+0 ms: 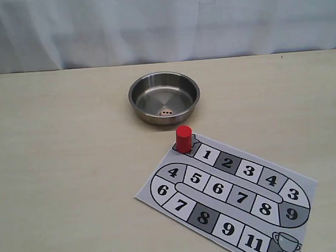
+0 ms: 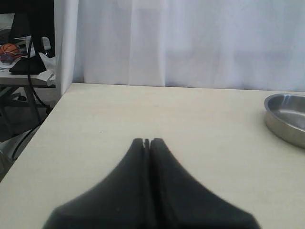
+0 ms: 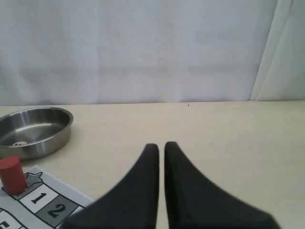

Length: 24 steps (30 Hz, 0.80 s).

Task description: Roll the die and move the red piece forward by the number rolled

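The die lies on the floor of the steel bowl, toward its near wall, just above centre in the exterior view. Its pips are too small to count reliably. The red piece stands upright directly below the bowl and apart from it. It sits on the starred square at the upper-left end of the game board, just beside square 1. The board lies flat at lower right on the table. The left hand has its fingers pressed together and holds nothing. The right hand is likewise closed to a slit and empty.
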Each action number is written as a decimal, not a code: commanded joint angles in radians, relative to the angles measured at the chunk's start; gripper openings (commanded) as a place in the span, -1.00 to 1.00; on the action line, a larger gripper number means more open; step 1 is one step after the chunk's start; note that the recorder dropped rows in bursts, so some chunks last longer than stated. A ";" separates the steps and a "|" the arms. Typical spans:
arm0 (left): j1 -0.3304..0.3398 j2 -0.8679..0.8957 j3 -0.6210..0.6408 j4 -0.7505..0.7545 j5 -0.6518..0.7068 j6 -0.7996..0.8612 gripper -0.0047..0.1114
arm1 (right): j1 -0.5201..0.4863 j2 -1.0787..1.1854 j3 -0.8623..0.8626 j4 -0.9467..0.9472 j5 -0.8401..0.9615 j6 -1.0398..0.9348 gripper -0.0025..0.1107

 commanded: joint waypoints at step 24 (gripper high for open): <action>0.000 -0.001 0.002 -0.001 -0.009 -0.005 -0.92 | -0.005 -0.005 -0.052 0.003 -0.233 0.040 -0.89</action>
